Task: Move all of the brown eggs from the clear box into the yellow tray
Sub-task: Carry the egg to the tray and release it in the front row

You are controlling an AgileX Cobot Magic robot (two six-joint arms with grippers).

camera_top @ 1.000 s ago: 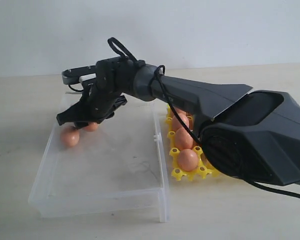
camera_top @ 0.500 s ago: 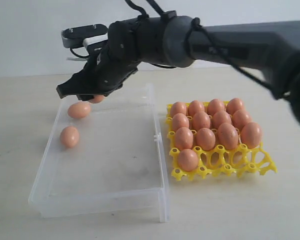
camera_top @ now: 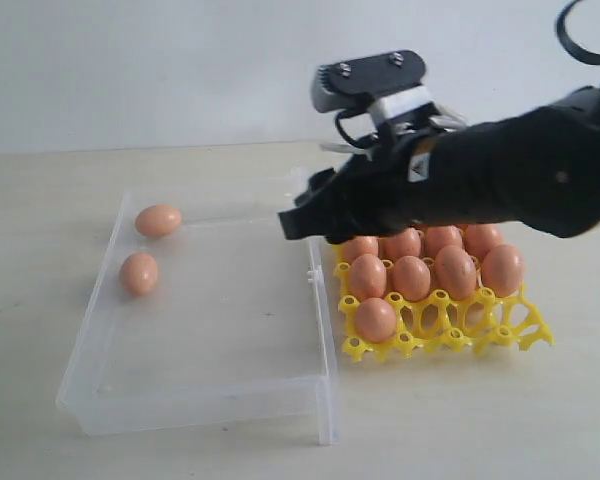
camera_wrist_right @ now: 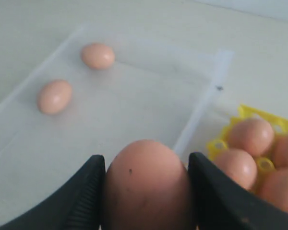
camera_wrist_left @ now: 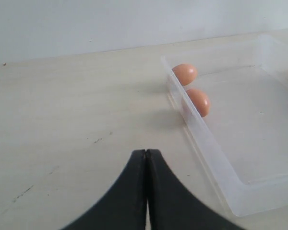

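Note:
My right gripper (camera_top: pixel 298 222) hangs above the right wall of the clear box (camera_top: pixel 195 402), at the edge of the yellow tray (camera_top: pixel 450 335). In the right wrist view the gripper (camera_wrist_right: pixel 146 159) is shut on a brown egg (camera_wrist_right: pixel 146 189); in the exterior view that egg is hidden behind the fingers. Two brown eggs lie along the box's left side, one at the far corner (camera_top: pixel 158 220) and one nearer (camera_top: pixel 139 273). Several eggs (camera_top: pixel 412 277) sit in the tray's cups. My left gripper (camera_wrist_left: pixel 146 152) is shut and empty, over the table outside the box.
Open cups show along the yellow tray's front row, right of its front-left egg (camera_top: pixel 376 319). The box's right wall (camera_top: pixel 325 330) stands between the box floor and the tray. Bare tabletop (camera_wrist_left: pixel 77 110) lies left of the box.
My right gripper lifted out of the box's far-left corner with an egg and swung right to the box's right wall by the tray. Two eggs stay in the box.

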